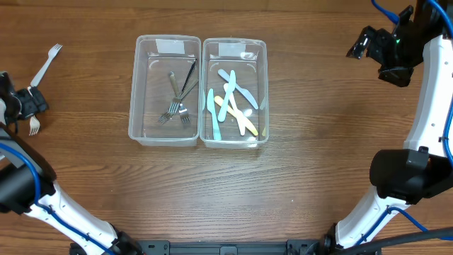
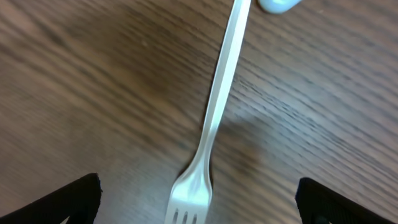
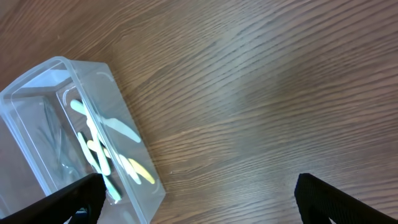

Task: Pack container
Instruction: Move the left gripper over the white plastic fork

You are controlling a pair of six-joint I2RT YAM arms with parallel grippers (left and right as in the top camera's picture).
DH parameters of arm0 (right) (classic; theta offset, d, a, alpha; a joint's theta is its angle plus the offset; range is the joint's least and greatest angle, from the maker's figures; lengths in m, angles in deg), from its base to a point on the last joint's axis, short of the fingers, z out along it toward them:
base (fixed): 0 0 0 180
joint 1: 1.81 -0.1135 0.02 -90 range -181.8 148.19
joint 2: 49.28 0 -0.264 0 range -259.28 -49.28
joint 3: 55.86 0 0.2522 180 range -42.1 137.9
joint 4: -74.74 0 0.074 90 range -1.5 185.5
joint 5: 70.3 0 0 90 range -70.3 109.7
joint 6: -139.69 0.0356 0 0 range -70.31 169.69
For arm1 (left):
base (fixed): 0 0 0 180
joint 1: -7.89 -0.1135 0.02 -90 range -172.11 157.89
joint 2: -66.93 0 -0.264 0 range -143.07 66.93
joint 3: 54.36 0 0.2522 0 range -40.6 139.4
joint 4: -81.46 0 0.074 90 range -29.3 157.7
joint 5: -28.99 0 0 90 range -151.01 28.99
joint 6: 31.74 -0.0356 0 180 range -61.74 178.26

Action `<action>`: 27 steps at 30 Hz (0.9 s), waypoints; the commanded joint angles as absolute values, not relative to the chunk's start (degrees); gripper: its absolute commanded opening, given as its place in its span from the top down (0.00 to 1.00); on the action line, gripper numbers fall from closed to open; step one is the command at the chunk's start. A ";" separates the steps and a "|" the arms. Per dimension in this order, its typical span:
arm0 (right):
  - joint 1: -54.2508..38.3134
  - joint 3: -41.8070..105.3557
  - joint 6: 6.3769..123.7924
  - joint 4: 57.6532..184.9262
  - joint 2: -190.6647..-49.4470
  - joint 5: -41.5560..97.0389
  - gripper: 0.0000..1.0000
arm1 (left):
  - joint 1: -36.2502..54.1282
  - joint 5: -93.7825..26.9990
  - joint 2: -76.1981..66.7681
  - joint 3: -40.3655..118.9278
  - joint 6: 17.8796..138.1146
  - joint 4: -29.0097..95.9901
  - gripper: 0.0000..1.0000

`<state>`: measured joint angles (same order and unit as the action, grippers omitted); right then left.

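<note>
Fingers (image 2: 71,202) of the left gripper (image 1: 30,101) stand wide apart over a plastic fork (image 2: 214,118) on the table (image 1: 318,177), touching nothing, while the right gripper (image 1: 369,44) hangs equally spread and empty, well right of two clear containers (image 1: 202,138).

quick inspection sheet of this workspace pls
surface: wooden table, no spills seen
job's things: left container holds metal forks; right container holds pastel plastic knives; one loose fork and another fork lie at the table's left edge
clutter: nothing seen
grippers: left gripper open over a fork lying on the wood; right gripper open, empty, above the table
cables: blue cables run along the arms, away from the containers
surroundings: nothing seen
</note>
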<state>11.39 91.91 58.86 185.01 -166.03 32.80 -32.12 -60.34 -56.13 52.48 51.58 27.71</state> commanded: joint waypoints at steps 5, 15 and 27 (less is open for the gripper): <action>11.45 91.67 59.82 185.12 -165.14 32.65 0.00 | -31.88 -59.69 -61.40 52.53 49.24 33.48 0.00; 11.45 91.67 61.74 185.30 -165.14 32.65 0.00 | -31.66 -59.20 -65.62 52.53 49.22 35.29 0.09; 11.45 91.67 61.94 185.28 -165.14 32.65 0.00 | -31.29 -58.42 -65.71 52.53 49.24 34.09 0.66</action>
<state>11.39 91.91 61.68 185.43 -166.03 32.80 -31.46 -57.52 -61.88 53.20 50.18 35.60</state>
